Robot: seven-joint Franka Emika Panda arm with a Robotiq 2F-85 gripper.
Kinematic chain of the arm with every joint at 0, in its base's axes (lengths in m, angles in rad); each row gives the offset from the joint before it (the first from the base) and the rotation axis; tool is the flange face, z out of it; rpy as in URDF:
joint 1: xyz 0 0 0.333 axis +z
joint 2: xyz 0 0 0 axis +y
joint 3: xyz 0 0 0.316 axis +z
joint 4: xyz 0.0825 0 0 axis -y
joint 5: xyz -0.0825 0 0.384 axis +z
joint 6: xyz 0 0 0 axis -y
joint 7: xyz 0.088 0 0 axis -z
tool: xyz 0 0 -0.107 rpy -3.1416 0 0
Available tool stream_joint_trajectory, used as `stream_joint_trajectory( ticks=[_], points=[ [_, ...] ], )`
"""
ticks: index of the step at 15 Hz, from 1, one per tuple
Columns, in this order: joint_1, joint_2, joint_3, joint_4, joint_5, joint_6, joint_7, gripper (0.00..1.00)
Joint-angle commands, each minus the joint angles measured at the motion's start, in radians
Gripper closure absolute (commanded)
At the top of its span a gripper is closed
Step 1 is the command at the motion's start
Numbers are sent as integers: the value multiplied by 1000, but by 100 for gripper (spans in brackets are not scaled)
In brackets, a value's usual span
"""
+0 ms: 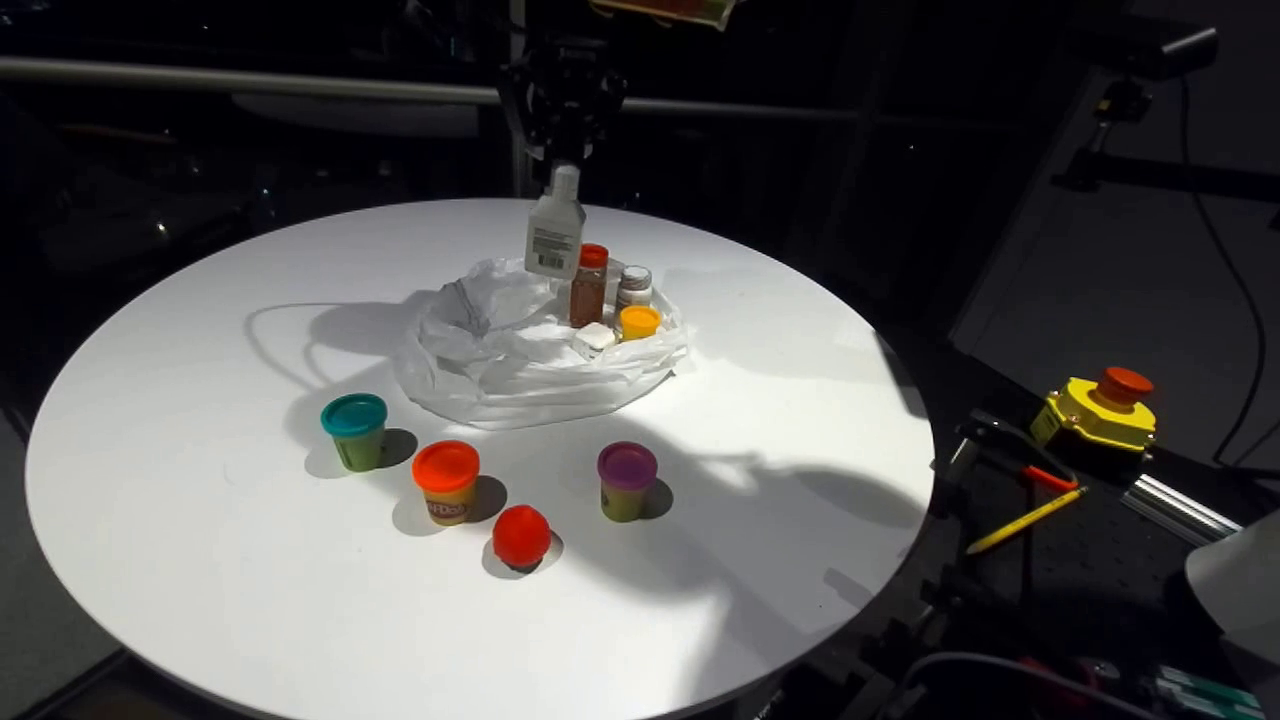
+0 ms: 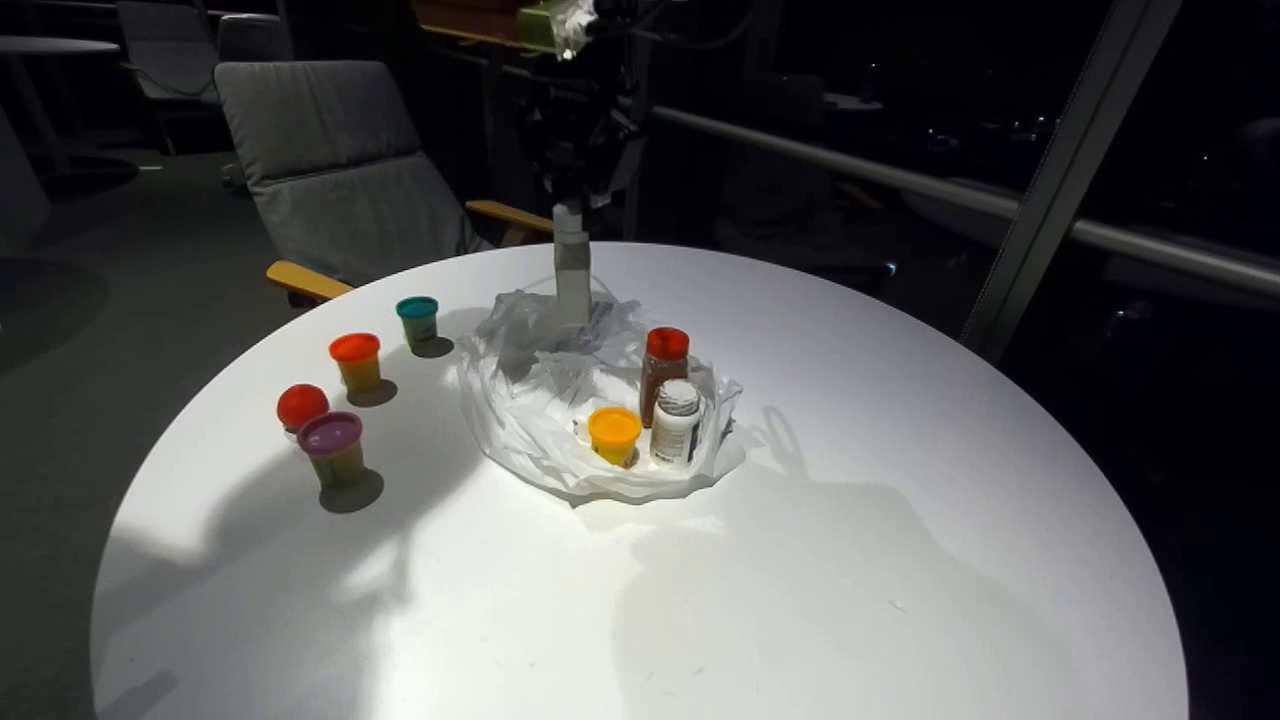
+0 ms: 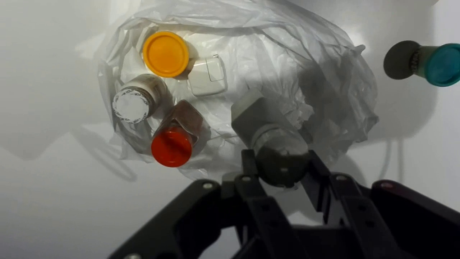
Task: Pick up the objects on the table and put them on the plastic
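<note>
Clearly, my hand (image 3: 282,162) is clamped on the cap (image 1: 565,181) of a white bottle (image 1: 553,238), upper middle of both exterior views, above the wrinkled plastic (image 1: 480,385); I judge the bottle light, stiff, slippery, best held squarely there.

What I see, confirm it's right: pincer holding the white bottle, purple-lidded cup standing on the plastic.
Wrong about the purple-lidded cup: in both exterior views it stands on the tabletop, outside the plastic. The pincer does hold the white bottle.
</note>
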Motion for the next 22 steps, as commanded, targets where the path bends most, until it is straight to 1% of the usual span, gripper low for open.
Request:
stream_joint_trajectory(
  ticks=[1,6,8,14,17,18,19,20,22],
  points=[
    [-29,123,12,157,60,-74,-26,89],
    [-38,242,11,266,79,-83,-33,89],
    [-29,284,-2,291,63,-67,-18,89],
    [2,372,-53,323,6,-15,22,89],
    [9,357,-60,308,-2,25,26,89],
    [15,330,-58,281,-5,35,22,39],
    [23,312,-61,265,-11,50,24,38],
    [36,276,-66,229,-22,70,35,32],
    [62,208,-73,167,-35,96,70,16]
  ],
)
